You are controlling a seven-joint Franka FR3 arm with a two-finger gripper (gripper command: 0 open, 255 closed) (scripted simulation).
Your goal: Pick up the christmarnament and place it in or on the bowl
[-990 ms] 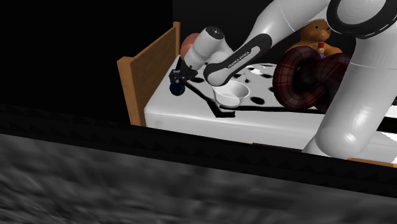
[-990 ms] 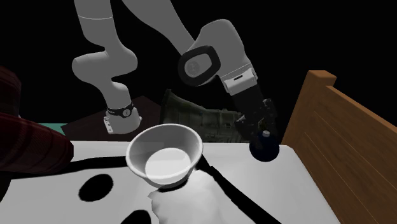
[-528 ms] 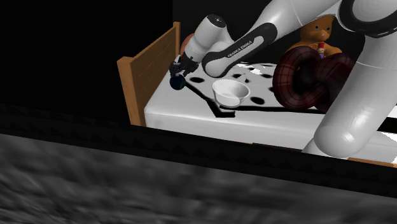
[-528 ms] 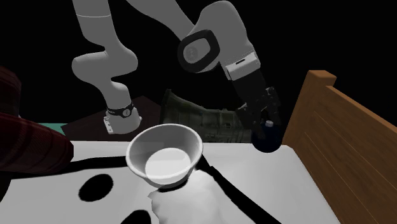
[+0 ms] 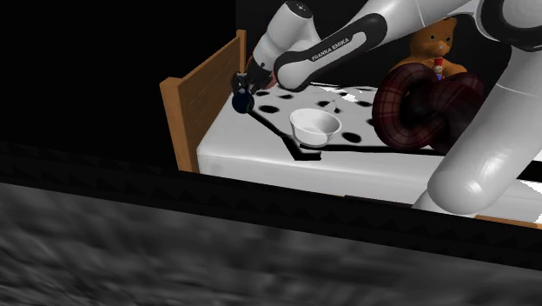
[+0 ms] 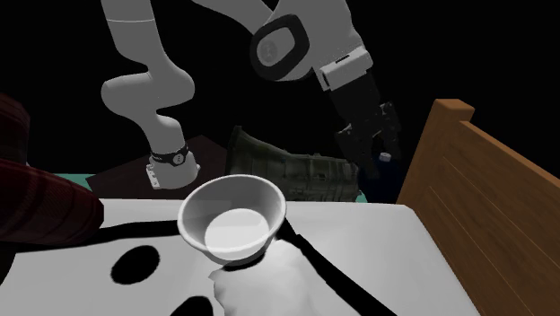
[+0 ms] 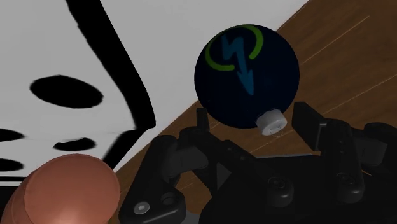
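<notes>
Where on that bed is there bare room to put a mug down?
The widest bare patch of bed cover lies between the bowl and the wooden board, below the gripper holding the ornament. The strip along the cover's near edge in the shoulder view is free too. It is crowded around the plaid cushion and teddy bear.

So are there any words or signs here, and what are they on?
"FRANKA EMIKA": on the arm.
No letters on the ball, just a sign: a blue bolt inside a green ring.
Nothing else to read.
</notes>
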